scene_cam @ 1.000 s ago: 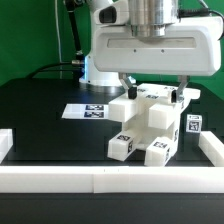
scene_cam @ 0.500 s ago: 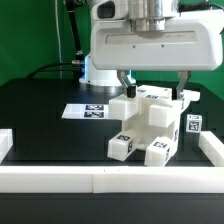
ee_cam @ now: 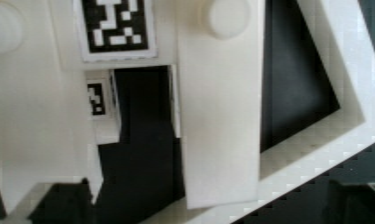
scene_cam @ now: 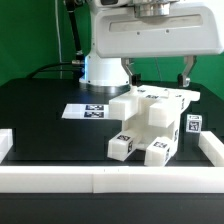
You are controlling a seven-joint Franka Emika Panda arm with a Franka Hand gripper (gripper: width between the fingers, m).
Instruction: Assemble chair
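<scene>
We see a matte white chair (scene_cam: 150, 118) bearing black-and-white square tags (scene_cam: 193, 124). The tabletop (scene_cam: 35, 105) is black, the rail (scene_cam: 60, 181) white, the backdrop (scene_cam: 30, 35) green.

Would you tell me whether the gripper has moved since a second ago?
Yes. The gripper has risen: its open jaws flanked the top of the chair earlier and now hang above it, while the chair sits unmoved beside the marker board.
</scene>
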